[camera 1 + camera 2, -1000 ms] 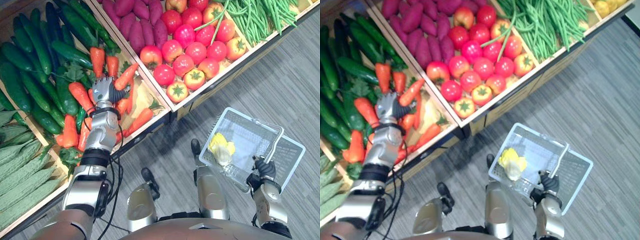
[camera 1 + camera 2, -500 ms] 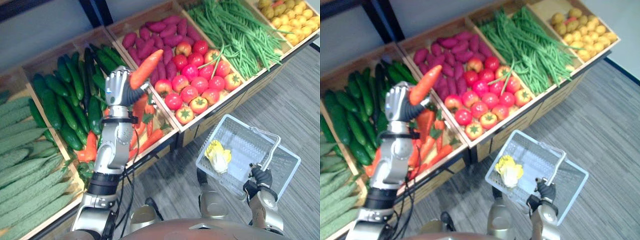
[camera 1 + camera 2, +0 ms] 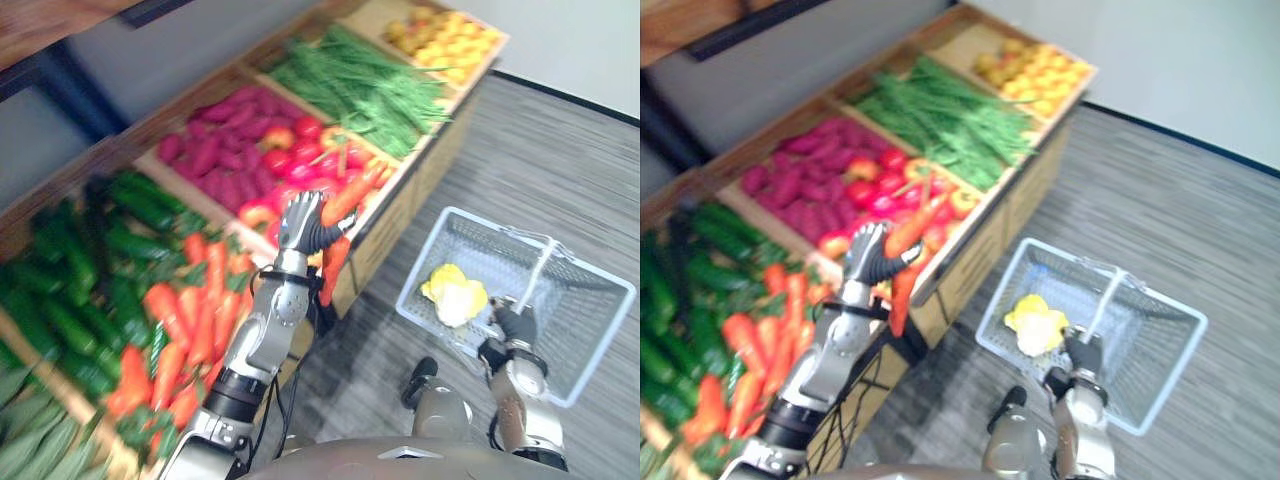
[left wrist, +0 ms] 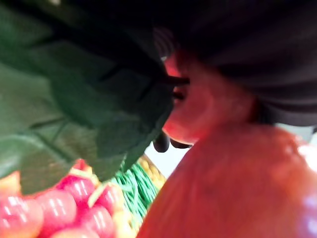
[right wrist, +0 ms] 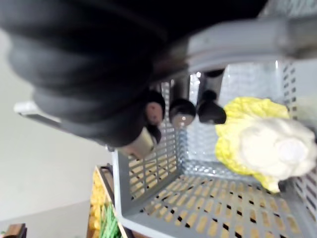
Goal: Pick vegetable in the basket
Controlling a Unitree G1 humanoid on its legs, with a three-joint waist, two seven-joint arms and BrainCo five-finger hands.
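Shop: produce crates (image 3: 1025, 195), basket (image 3: 585, 325)

We find no text, label, number or sign that we can read here.
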